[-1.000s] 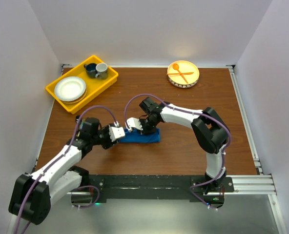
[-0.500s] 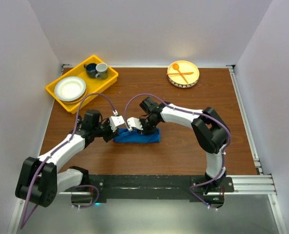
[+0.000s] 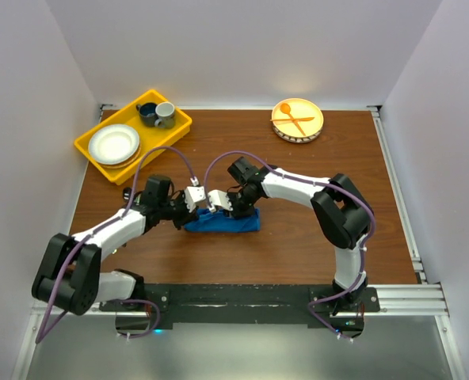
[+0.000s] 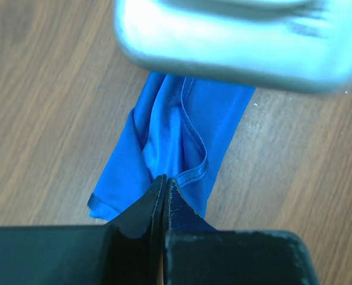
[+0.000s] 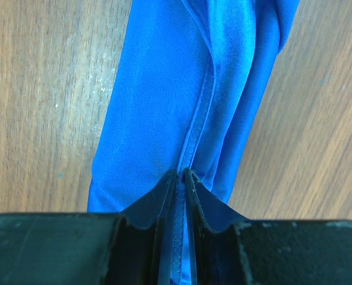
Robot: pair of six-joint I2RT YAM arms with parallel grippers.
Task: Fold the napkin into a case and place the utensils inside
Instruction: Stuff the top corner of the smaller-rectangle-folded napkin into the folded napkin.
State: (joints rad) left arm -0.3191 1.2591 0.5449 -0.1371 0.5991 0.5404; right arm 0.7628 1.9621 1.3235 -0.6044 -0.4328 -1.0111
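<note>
At the near middle of the table (image 3: 298, 237), the napkin (image 3: 233, 222) is laid out as a long, narrow blue strip, folded lengthwise and creased (its hems are seen running along the length in both wrist views). Its left end is met by the left end effector (image 3: 193, 195), whose fingers are pressed fully together with their tips at a curled hem. Whether any cloth is caught between them cannot be told. Just beside it, the right end effector (image 3: 217, 199) is clamped on the napkin, with a blue hem seen passing between its nearly closed fingers (image 5: 164, 196). The two end effectors are brought close together over the strip, the left one at its left end and the right one over its middle-to-right part.

Farther back on the left, a yellow bin (image 3: 159, 147) is seen holding a white plate (image 3: 113, 143) and two cups (image 3: 157, 114). At the far right, an orange spoon and fork (image 3: 291, 119) are crossed on a yellow dish (image 3: 318, 119).
</note>
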